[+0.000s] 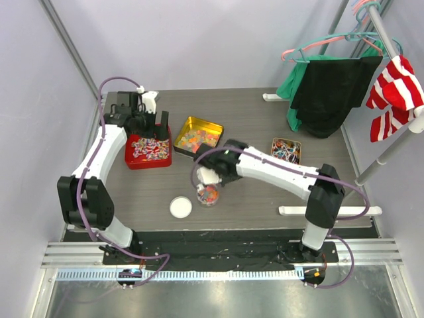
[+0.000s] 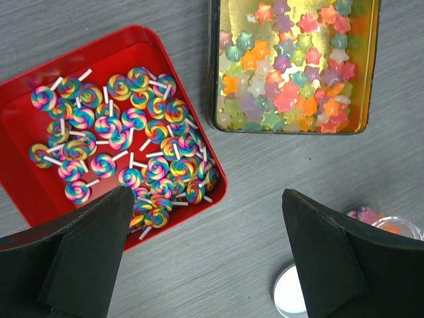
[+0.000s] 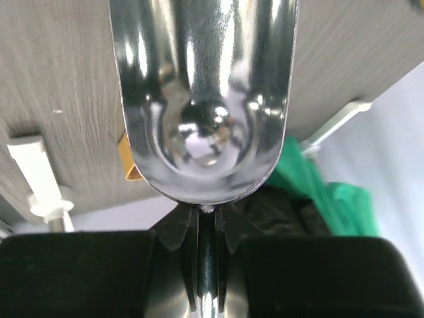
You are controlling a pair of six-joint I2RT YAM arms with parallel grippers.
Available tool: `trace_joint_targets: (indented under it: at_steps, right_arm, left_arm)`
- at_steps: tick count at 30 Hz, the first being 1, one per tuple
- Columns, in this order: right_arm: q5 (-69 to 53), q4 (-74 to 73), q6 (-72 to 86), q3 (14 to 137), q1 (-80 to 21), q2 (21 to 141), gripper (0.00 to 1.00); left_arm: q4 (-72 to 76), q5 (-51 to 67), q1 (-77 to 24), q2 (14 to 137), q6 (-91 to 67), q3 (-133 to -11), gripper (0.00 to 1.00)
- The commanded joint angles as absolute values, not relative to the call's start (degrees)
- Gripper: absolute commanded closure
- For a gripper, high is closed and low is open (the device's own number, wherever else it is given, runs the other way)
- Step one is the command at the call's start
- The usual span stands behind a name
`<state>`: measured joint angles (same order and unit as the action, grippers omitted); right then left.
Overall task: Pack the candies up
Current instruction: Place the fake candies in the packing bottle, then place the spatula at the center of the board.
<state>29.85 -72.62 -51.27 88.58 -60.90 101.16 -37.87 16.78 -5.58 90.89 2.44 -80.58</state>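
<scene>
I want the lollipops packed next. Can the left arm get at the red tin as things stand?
Probably yes: the left tool hangs open right above the red tin, its lollipops uncovered, and nothing lies between them.

Swirl lollipops (image 2: 126, 139) heaped in red tin (image 2: 16, 126); star gummies (image 2: 291, 73) in gold tin (image 2: 366, 46).

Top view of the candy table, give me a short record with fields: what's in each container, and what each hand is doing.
red tray: swirl lollipops
gold tin: star-shaped candies, right of the red tray
small tin: far right, mixed candies, kind unclear
jar: open, partly filled, white lid beside it
left hand: open, hovering by the red tray
right hand: shut on a metal scoop, at the jar
</scene>
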Motion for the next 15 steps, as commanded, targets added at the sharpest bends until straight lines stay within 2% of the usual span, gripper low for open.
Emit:
trace_joint_targets:
  at_steps: [1, 4, 10, 15]
  right_arm:
    - [21.9, -70.5, -48.3, 93.8, -49.2, 97.6, 0.99]
    - [18.1, -62.1, -43.7, 90.3, -42.8, 97.7, 0.99]
    - [13.9, -46.6, -37.4, 80.9, -38.1, 98.7, 0.99]
    - [12.4, -37.5, -33.1, 80.3, -33.3, 104.4, 0.99]
  left_arm:
    - [-35.1, 18.6, -4.9, 86.8, 4.6, -78.8, 0.02]
    - [-35.0, 19.3, -4.6, 85.9, 5.4, -77.5, 0.01]
    - [-35.0, 21.0, -3.3, 84.7, 6.2, -75.2, 0.00]
    - [-36.1, 21.1, -2.2, 83.1, 7.6, -74.2, 0.00]
